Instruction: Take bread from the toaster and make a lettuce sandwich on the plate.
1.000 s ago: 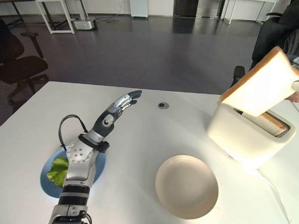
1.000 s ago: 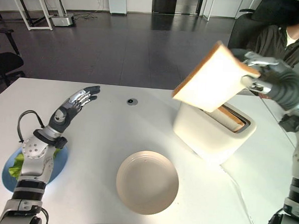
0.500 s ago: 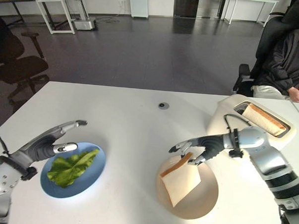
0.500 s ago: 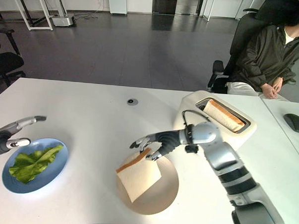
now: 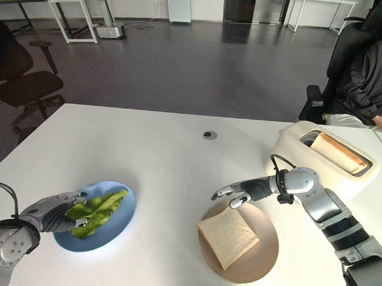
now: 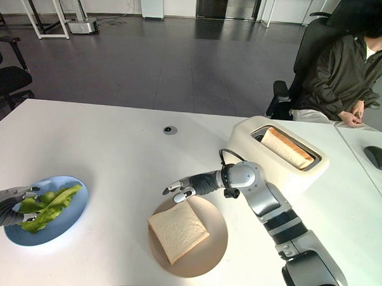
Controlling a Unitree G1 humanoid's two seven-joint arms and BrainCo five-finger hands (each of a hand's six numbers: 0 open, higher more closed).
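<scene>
A slice of bread (image 5: 228, 236) lies flat on the beige plate (image 5: 265, 257) in front of me. My right hand (image 5: 234, 192) hovers open just above the plate's far left rim, holding nothing. The white toaster (image 5: 292, 147) stands at the right with a second slice (image 5: 338, 154) sticking up from its slot. At the left, green lettuce (image 5: 98, 210) lies on a blue plate (image 5: 121, 225), and my left hand (image 5: 58, 214) has its fingers open around the leaf's near end.
A small round grommet (image 5: 210, 135) sits in the white table top at the back middle. A computer mouse (image 6: 378, 157) lies on a neighbouring desk at the far right. The hand's own black cable (image 6: 223, 158) loops by my right wrist.
The bread dropped flat onto the beige plate and my right hand let go and drew back a little. My left hand came down onto the lettuce and reached around it with fingers still open.
</scene>
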